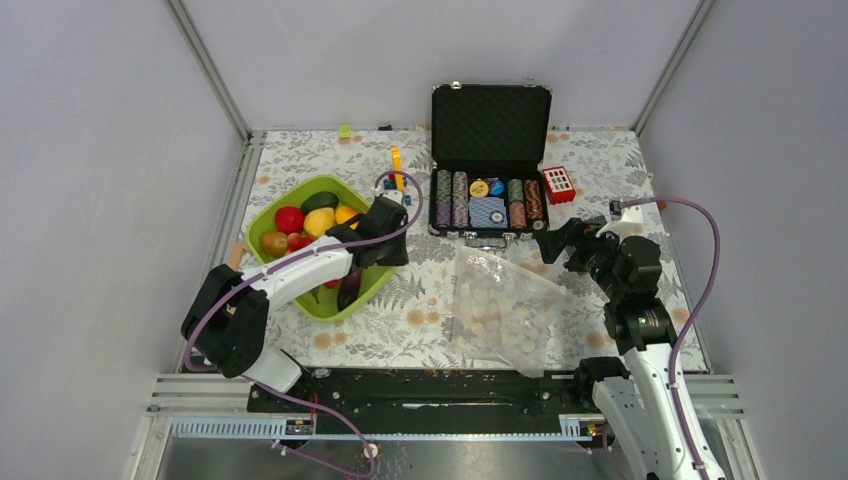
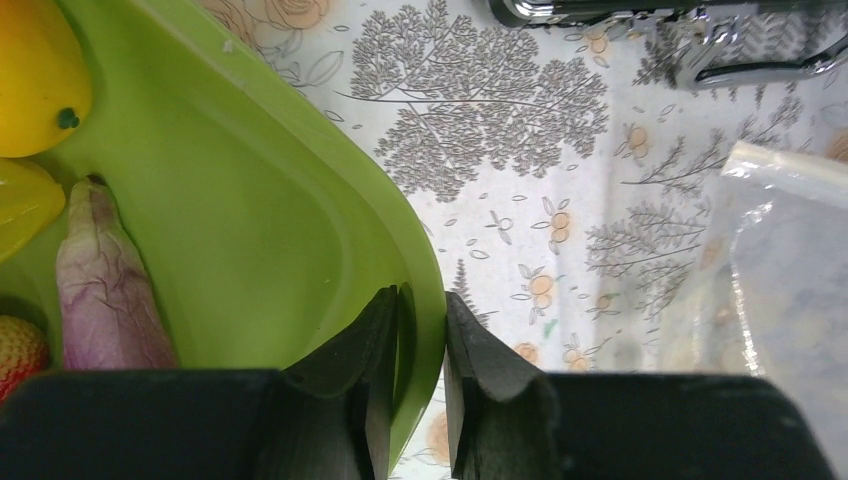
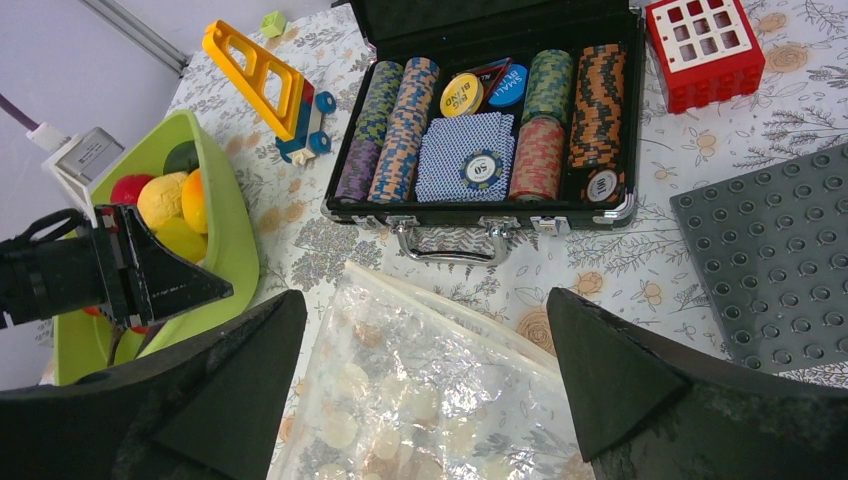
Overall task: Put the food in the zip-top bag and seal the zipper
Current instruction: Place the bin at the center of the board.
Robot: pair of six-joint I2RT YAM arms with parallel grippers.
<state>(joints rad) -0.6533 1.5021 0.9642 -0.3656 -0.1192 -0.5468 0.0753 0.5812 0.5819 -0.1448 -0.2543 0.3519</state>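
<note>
The food (image 1: 305, 222), toy fruits in red, yellow, orange and dark green, lies in the lime-green tray (image 1: 262, 215). A pale purple piece (image 2: 105, 285) and yellow pieces (image 2: 35, 80) show in the left wrist view. My left gripper (image 1: 392, 258) is shut on the tray's right rim (image 2: 380, 215), one finger inside, one outside. The zip-top bag (image 1: 500, 305) lies flat with pale round pieces in it on the table, to the right of the tray. My right gripper (image 1: 560, 245) is open and empty above the bag's far end (image 3: 430, 390).
An open black case (image 1: 490, 195) of poker chips stands behind the bag. A red block (image 1: 558, 183) sits at its right, and a yellow toy (image 1: 397, 165) at its left. A grey studded baseplate (image 3: 770, 260) lies at the right.
</note>
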